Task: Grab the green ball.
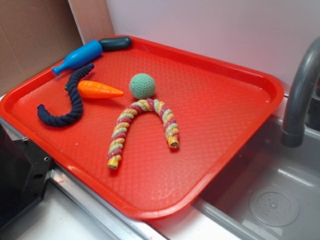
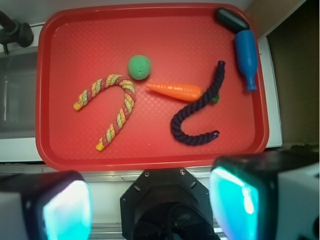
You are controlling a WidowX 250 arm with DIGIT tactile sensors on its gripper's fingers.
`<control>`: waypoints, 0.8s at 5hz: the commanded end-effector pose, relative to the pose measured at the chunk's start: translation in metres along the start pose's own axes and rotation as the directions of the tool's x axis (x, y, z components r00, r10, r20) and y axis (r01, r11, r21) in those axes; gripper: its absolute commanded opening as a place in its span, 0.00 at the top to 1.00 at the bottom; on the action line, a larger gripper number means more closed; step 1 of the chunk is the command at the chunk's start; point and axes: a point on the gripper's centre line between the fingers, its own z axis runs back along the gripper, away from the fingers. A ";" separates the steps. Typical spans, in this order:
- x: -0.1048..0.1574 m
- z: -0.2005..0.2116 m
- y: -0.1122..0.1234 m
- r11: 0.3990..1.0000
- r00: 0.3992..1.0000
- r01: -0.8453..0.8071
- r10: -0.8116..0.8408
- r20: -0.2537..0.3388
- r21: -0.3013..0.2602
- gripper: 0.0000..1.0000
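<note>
Closest to the wrist camera were my own two fingers point(image 2: 65, 207), blurred and glowing teal at the bottom corners of the frame, standing wide apart with nothing between them; my gripper point(image 2: 150, 210) was spread and empty. It hung high over the near edge of the red tray point(image 2: 55, 30), well apart from everything on it.

From there the green ball point(image 2: 139, 67) lay ahead of me and slightly left of the line between my fingers, deep in the tray's middle. It sat just beside the top of the multicoloured rope's point(image 2: 112, 107) arch, close enough that I could not tell whether they touched, with the tip of the orange carrot point(image 2: 176, 90) near its other side. Being round, it had no long axis and pointed nowhere, so I judged any wrist angle would serve, though a closing line clear of rope and carrot looked safest. Reaching forward and down seemed the whole of the coming move.
</note>
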 end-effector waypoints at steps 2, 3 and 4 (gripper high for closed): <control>0.038 -0.056 -0.025 0.982 0.995 -0.098 0.094 -0.032 -0.160 0.00; 0.079 -0.080 -0.034 0.934 0.944 -0.306 0.323 0.067 -0.185 0.00; 0.113 -0.096 -0.030 0.886 0.889 -0.407 0.440 0.127 -0.222 0.00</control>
